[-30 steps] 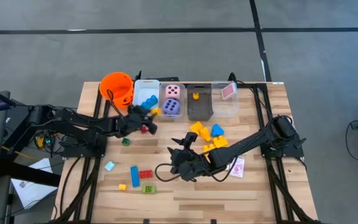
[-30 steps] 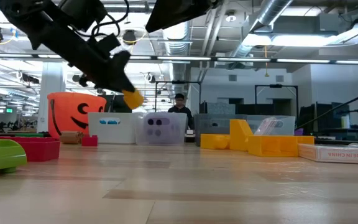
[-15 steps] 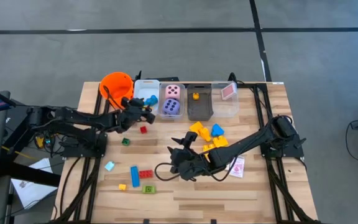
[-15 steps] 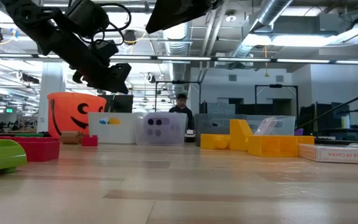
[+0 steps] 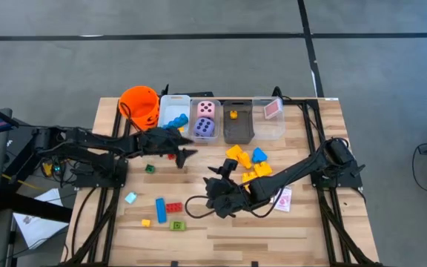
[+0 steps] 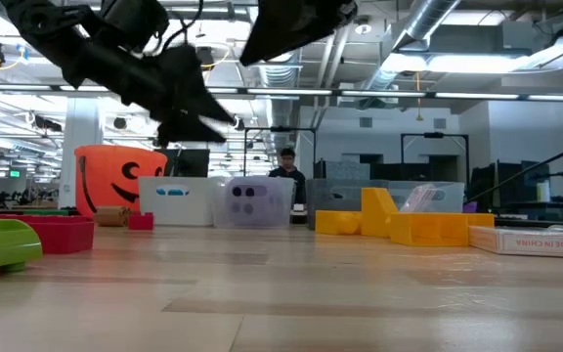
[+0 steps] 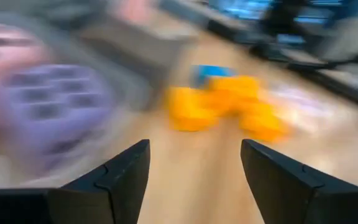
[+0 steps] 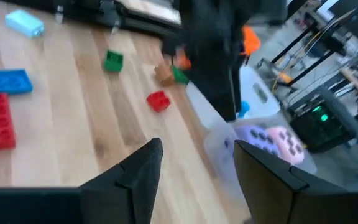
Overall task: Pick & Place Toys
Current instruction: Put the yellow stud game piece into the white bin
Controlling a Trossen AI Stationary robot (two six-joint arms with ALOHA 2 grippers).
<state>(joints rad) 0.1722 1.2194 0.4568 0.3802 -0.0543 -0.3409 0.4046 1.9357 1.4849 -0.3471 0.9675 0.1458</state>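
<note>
My left gripper is open and empty above the table, just near of the dice bin and left of the yellow block pile. Its wrist view shows the pile ahead and the purple die to one side. My right gripper is open and empty at the table's middle, pointing toward the far left. Its wrist view shows a small red block and a green block on the table. The pink die and purple die lie in a clear bin.
An orange bucket and several bins stand along the far edge; one bin holds blue blocks. Loose blocks lie near left. A pink-white card lies by the right arm. A person stands far behind the table.
My left gripper carried a yellow block to the far bin with the blue blocks and let it go there. It has then swung toward the table's right and near side, toward the yellow pile, empty. My right gripper has barely moved.
</note>
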